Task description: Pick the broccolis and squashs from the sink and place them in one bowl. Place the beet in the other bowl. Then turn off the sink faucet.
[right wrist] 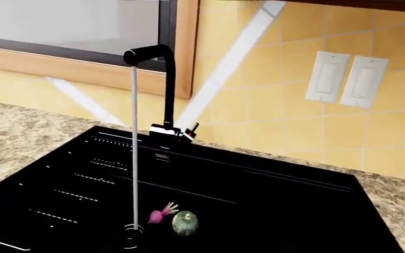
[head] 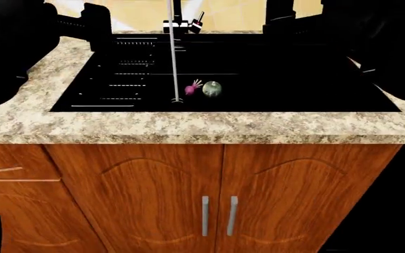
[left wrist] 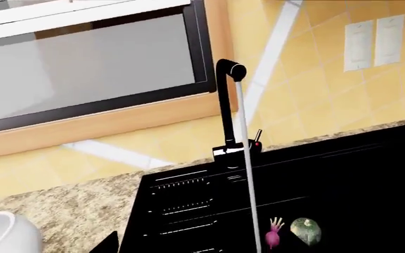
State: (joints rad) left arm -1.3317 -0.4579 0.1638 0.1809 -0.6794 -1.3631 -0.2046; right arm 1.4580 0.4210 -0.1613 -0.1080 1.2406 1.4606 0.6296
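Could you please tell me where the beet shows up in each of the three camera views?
Left wrist view: the beet lies in the sink, between the water stream and the squash.
Head view: the beet sits mid-basin, beside the squash.
Right wrist view: the beet lies near the drain.
Shared landmark: the faucet's water stream.

- The speckled granite surface [head: 188, 126] sits over wooden cabinet doors [head: 217, 195].
- A glossy black sink [head: 308, 79] is set into it.
- The sink faucet [head: 177, 23] stands at the sink's back edge.
- A white bowl [left wrist: 6, 234] rests on the granite beside the sink.
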